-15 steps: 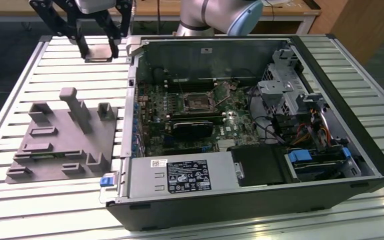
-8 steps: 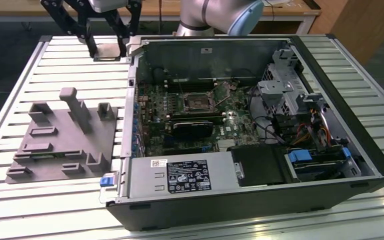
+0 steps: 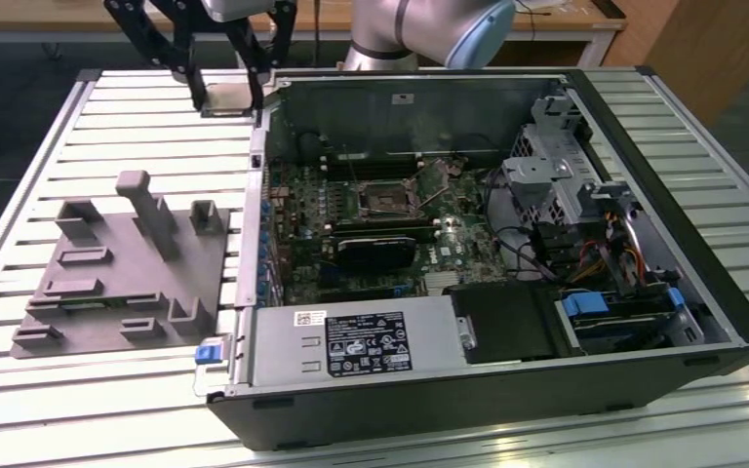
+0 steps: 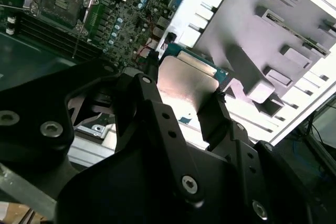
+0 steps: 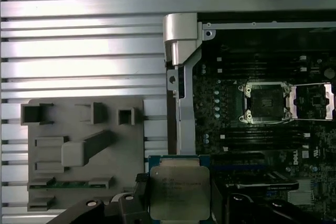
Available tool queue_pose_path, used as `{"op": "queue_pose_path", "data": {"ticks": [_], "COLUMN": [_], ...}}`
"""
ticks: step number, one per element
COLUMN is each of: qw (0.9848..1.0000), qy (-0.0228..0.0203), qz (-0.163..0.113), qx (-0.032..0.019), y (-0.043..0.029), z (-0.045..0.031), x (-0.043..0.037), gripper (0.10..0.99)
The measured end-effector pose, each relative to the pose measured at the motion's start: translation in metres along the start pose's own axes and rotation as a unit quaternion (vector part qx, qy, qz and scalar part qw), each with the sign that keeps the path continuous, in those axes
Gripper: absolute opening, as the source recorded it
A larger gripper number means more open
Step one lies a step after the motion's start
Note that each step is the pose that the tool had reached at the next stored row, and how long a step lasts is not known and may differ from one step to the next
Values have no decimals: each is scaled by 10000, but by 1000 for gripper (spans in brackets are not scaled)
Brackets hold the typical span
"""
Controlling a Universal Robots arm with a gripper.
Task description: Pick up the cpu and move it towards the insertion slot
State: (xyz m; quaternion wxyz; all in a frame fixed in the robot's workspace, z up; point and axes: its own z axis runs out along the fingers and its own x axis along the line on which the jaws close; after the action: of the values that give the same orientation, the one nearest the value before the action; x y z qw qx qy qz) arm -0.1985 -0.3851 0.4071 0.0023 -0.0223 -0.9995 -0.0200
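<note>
My gripper (image 3: 227, 93) is clamped on the cpu (image 5: 179, 193), one finger on each opposite edge, chip lifted clear of the slatted table (image 3: 153, 127) and hanging just outside the open computer case (image 3: 635, 107), near its wall. In the second wrist view the metal top of the cpu (image 4: 185, 83) sits between my fingertips (image 4: 140, 85), held by the edges alone (thin purchase, I'd guess). The insertion slot (image 5: 265, 103) lies open on the motherboard, well apart from the chip, with the case wall between them. Risks as I judge them: chip slipping or tilting in this edge grip, or a finger clipping the case rim when crossing. The grey fixture (image 3: 121, 268) sits off to the side.
</note>
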Motion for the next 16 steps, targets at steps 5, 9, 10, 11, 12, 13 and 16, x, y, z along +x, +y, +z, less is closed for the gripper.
{"op": "queue_pose_path", "data": {"ticks": [5, 9, 10, 11, 12, 13, 16], "qw": [10000, 10000, 10000, 10000, 10000, 10000, 10000], "qy": [0, 0, 0, 0, 0, 1, 1], "qz": [0, 0, 0, 0, 0, 0, 0], "qx": [0, 0, 0, 0, 0, 1, 1], "y": [21, 37, 41, 45, 49, 54, 67], "z": [0, 0, 0, 1, 1, 0, 0], "x": [-98, -179, -198, -217, -235, -255, -313], "gripper": [545, 545, 545, 545, 545, 545, 545]}}
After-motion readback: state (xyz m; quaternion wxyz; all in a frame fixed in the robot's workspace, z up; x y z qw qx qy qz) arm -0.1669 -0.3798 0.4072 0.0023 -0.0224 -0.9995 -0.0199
